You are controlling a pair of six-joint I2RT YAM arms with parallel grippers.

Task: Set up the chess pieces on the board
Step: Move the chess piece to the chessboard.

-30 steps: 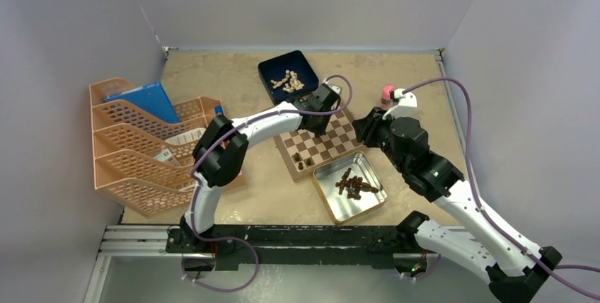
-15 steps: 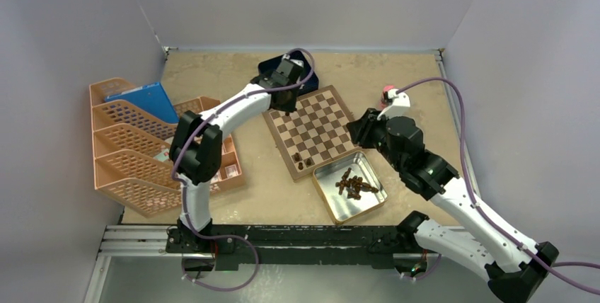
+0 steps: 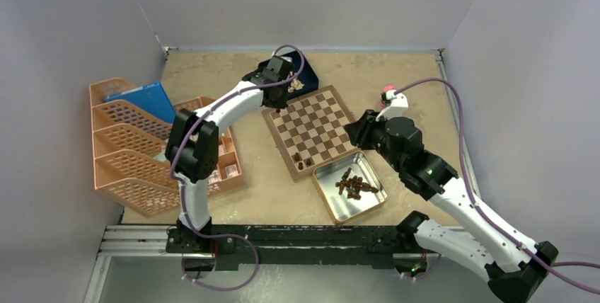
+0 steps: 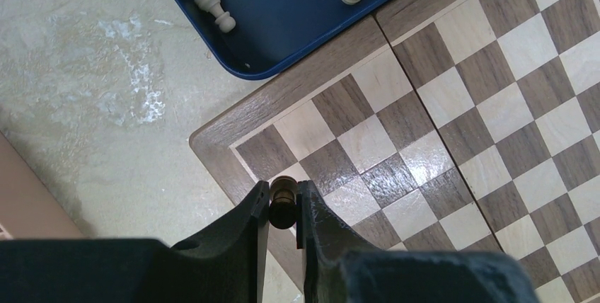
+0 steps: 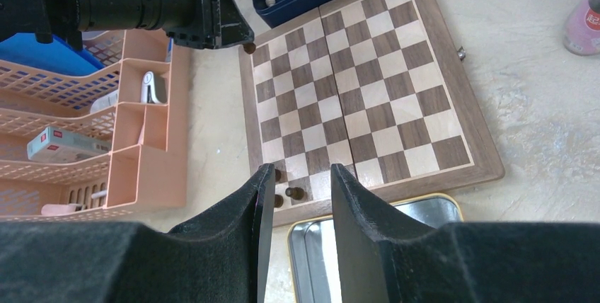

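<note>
While the left gripper hangs over the corner of the board that lies next to the blue box, its two black fingers are pinched narrowly on a dark chess piece, held by its upper part with the top showing between the tips. The piece sits above the squares at the board's edge by that corner, and its base is clear of the wood. The blue box overlaps the border of the board at this corner and holds cream chess pieces lying on their sides. The right gripper hovers at the right side of the board with its fingers parted a moderate way and nothing between them. Away to its left, in the near left corner of the board, a few dark chess pieces stand close together, well apart from the one in the left gripper; the other squares show bare. More dark chess pieces lie heaped in a shiny square tin that sits just beside the near edge of the board, toward the right arm. Orange plastic trays stand at the left side of the table, holding a blue folder and some small items, and a small bottle with a pink cap stands just beyond the right arm's wrist, near the right side of the board.
</note>
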